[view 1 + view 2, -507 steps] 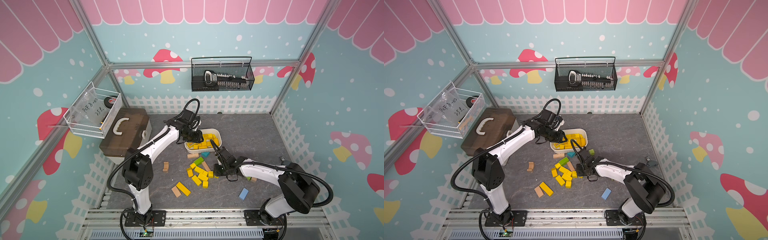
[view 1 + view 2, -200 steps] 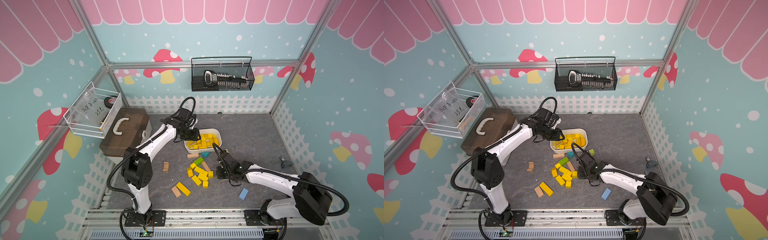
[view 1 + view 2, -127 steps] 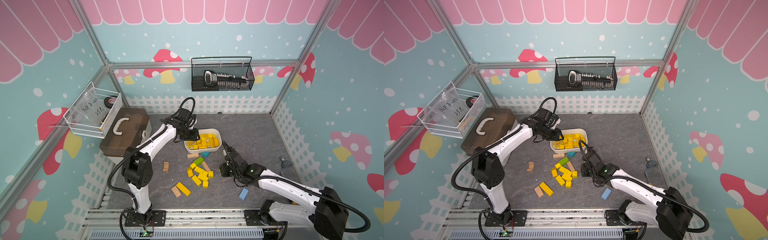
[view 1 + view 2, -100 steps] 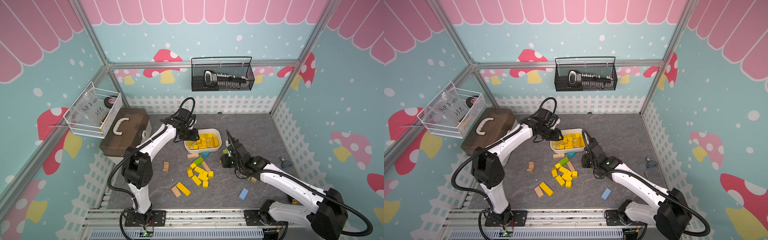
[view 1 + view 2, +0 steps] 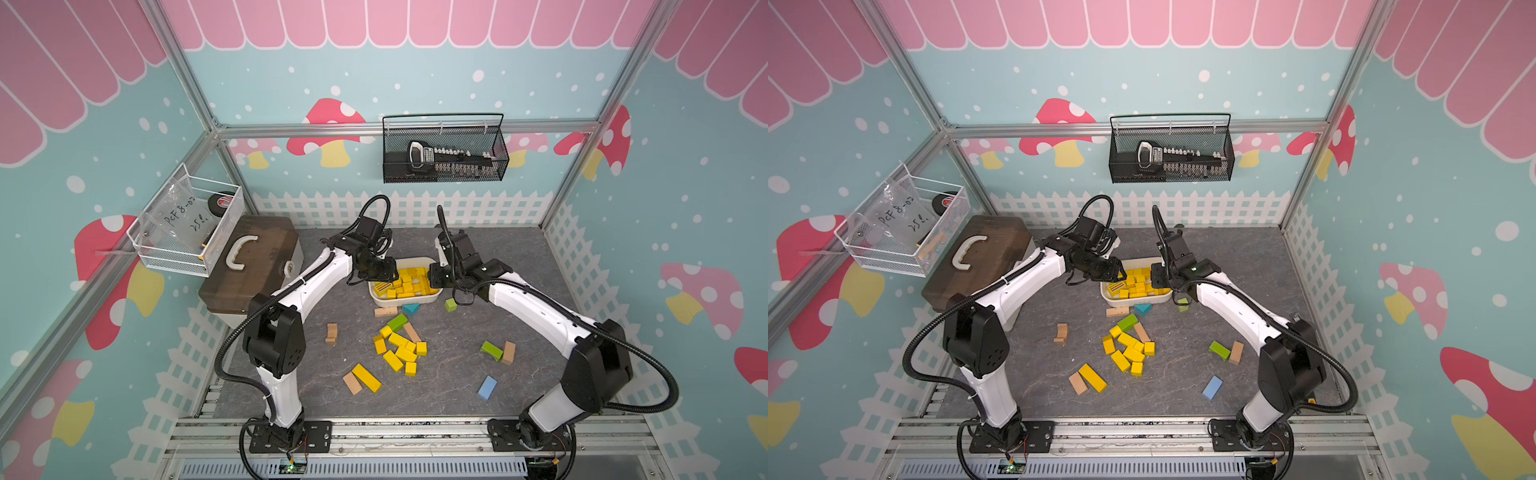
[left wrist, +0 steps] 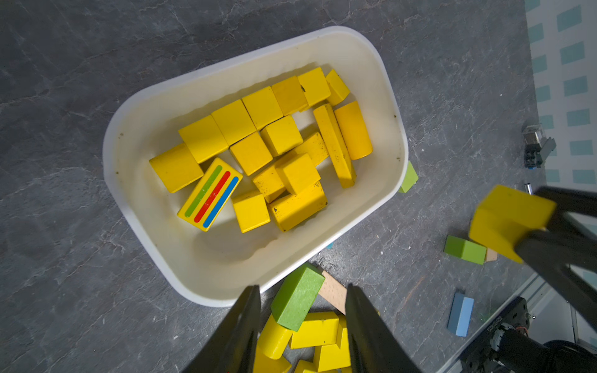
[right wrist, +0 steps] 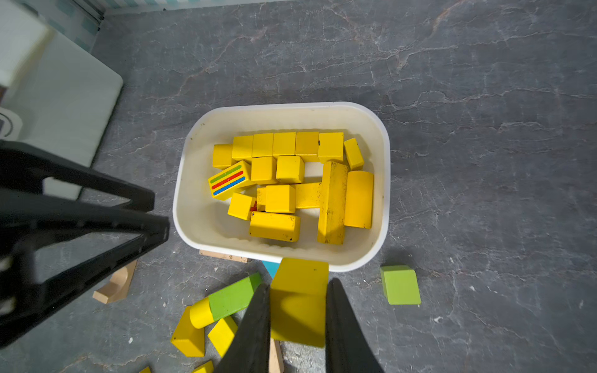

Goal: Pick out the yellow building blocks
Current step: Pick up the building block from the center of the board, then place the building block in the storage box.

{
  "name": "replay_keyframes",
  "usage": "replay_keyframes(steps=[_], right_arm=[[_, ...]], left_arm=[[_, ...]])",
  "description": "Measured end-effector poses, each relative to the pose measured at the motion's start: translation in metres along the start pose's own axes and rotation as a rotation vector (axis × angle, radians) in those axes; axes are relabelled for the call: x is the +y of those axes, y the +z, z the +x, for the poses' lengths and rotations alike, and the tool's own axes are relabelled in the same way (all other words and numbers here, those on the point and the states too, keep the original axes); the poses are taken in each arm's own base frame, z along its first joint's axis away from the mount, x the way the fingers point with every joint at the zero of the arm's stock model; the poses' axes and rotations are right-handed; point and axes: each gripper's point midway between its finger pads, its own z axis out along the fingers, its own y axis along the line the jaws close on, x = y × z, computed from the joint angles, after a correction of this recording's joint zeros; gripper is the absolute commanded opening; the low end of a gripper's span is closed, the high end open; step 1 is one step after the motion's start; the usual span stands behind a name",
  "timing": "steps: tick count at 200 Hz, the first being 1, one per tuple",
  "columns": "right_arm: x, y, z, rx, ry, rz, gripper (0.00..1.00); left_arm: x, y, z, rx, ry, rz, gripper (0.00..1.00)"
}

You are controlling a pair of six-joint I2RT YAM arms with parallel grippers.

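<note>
Several yellow building blocks (image 5: 405, 282) lie in the white tray (image 5: 415, 300), one with coloured stripes (image 6: 210, 193). More yellow blocks (image 5: 399, 347) lie in a loose pile on the grey floor in front of the tray, and a yellow bar (image 5: 366, 377) lies nearer the front. My right gripper (image 7: 298, 285) is shut on one yellow block (image 7: 298, 310). It hangs by the tray's right end, in both top views (image 5: 434, 278) (image 5: 1156, 280). My left gripper (image 6: 302, 290) is open and holds nothing, hanging at the tray's left end (image 5: 384, 272).
Green blocks (image 5: 397, 322) (image 5: 492, 351), a blue block (image 5: 487, 387) and tan blocks (image 5: 331, 332) (image 5: 352, 382) are scattered on the floor. A brown case (image 5: 253, 257) stands at the left. Wire baskets (image 5: 444, 153) hang on the walls.
My right arm has risen from the floor pile with the yellow block and swung back to the tray's right end. The left gripper has stayed at the tray's left end.
</note>
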Motion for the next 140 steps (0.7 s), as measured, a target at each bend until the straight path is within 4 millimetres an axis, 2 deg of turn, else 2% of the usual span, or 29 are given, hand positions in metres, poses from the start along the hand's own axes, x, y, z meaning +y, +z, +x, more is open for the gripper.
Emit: replay_keyframes(steps=[45, 77, 104, 140], right_arm=[[0.006, 0.066, -0.009, 0.08, -0.004, -0.004, 0.16], [0.007, 0.102, -0.01, 0.12, -0.002, 0.009, 0.16], [0.003, 0.117, -0.002, 0.155, 0.003, 0.025, 0.16], [-0.001, 0.123, 0.004, 0.18, 0.009, 0.037, 0.17]], left_arm=[[0.0, 0.0, 0.001, 0.002, -0.001, -0.001, 0.48], [0.0, 0.0, 0.001, 0.003, -0.001, 0.0, 0.47], [0.0, 0.0, 0.001, 0.003, -0.001, 0.0, 0.48], [-0.001, 0.0, 0.001, 0.004, -0.001, 0.004, 0.48]])
